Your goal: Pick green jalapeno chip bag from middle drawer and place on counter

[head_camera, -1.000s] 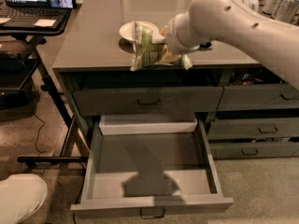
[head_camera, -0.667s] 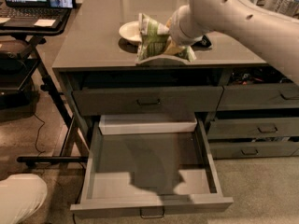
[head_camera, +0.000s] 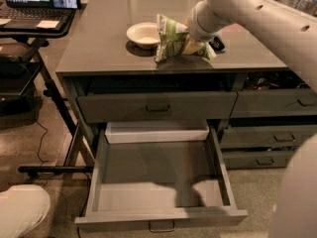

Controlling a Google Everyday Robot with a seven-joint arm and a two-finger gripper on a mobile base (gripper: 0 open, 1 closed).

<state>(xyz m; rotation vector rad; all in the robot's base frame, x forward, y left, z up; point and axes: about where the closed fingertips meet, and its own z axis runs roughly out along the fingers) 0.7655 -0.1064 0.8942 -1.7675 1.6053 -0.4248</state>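
The green jalapeno chip bag is pale green and white and rests on the front part of the grey counter, just right of a white bowl. My gripper is opening at the bag's right side, its fingers mostly hidden behind the bag. The white arm reaches in from the upper right. The middle drawer is pulled fully out below, and its dark inside shows nothing but a white tray at the back.
A white bowl sits on the counter left of the bag. A small black object lies behind the gripper. A laptop stand with a laptop and phone stands at left. Closed drawers are at right.
The arm has carried the bag further back and to the right over the counter, beside the bowl. The drawer has stayed open.
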